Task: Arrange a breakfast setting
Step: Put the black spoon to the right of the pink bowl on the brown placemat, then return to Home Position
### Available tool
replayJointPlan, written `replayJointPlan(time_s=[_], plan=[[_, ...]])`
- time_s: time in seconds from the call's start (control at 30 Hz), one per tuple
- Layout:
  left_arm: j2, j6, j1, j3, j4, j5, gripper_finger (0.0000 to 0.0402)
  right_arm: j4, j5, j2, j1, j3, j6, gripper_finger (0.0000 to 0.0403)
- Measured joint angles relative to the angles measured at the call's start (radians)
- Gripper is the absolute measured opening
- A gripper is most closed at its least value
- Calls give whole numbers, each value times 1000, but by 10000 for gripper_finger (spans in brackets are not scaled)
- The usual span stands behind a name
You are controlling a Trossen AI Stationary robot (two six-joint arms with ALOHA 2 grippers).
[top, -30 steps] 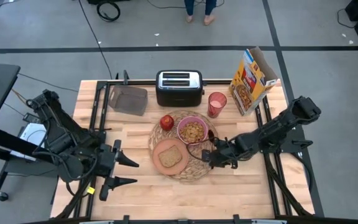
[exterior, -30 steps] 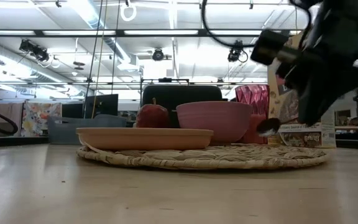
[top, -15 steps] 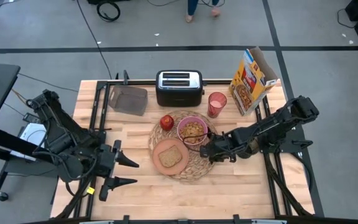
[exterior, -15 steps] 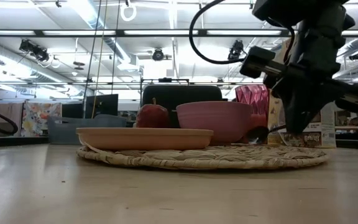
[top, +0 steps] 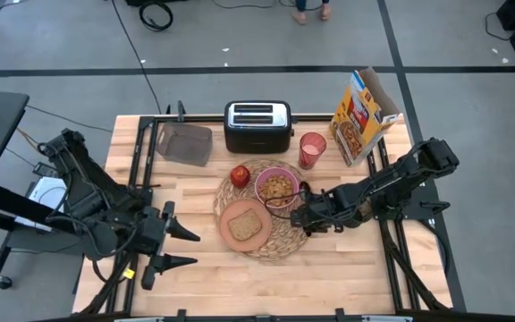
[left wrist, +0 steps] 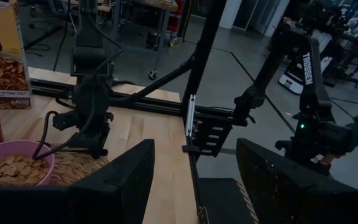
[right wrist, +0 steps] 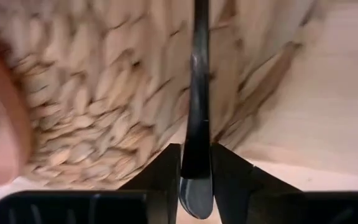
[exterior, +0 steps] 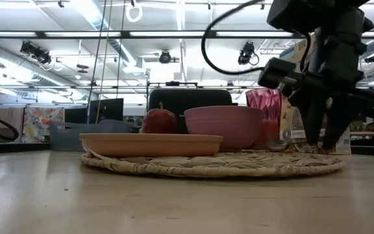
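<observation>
The round woven placemat (top: 280, 243) lies mid-table. On it stand the pink bowl (top: 276, 186) with cereal and the salmon-tan plate (top: 244, 224) with the toast slice (top: 245, 224). The red apple (top: 240, 175) sits at the mat's far left rim. The pinkish-red cup (top: 311, 149) stands on the table behind the mat. My right gripper (top: 304, 215) is at the mat's right edge, opening around the metal spoon (right wrist: 197, 93). My left gripper (top: 179, 247) is open and empty near the table's left front. My right gripper has the spoon's handle (right wrist: 196, 163) near its free end loosely between its two fingers (right wrist: 166, 167). The fingers point down from above, on either side of the handle. The spoon lies along the placemat's right edge, its bowl end (exterior: 278, 144) resting on the weave.
The black-and-silver toaster (top: 257, 125) stands at the far edge, with a grey tray (top: 184, 143) to its left. The open yellow cereal box (top: 363, 114) stands at the far right corner. Bare wood lies in front of the mat.
My right gripper has gone down and a little toward the bowl with the spoon. The spoon, held clear of the mat a second ago, now lies with its bowl end on the placemat's right part.
</observation>
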Motion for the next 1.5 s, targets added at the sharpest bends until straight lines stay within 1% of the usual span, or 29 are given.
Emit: replayJointPlan(time_s=[0.13,0.67,0.8,1.0,1.13,1.2,1.37,1.43,1.5], plan=[[0,2,0,0,17,0,231,23,-3,0,0,-21,0,95],[0,10,0,0,40,0,231,36,10,0,0,-24,-11,97],[0,18,0,0,58,1,231,30,10,0,0,-24,-10,108],[0,26,0,0,90,1,231,25,5,0,0,-24,-11,135],[0,26,0,1,111,1,231,6,-45,-8,-3,-25,-51,143],[0,28,1,1,112,-2,231,-2,-63,-31,-4,-25,-76,143],[0,29,3,1,103,-85,231,-2,-45,-159,-4,-25,-168,142],[0,29,3,1,103,-87,231,35,-7,-226,1,-25,-261,142],[0,44,2,1,96,-87,231,96,49,-295,8,-25,-401,142]])
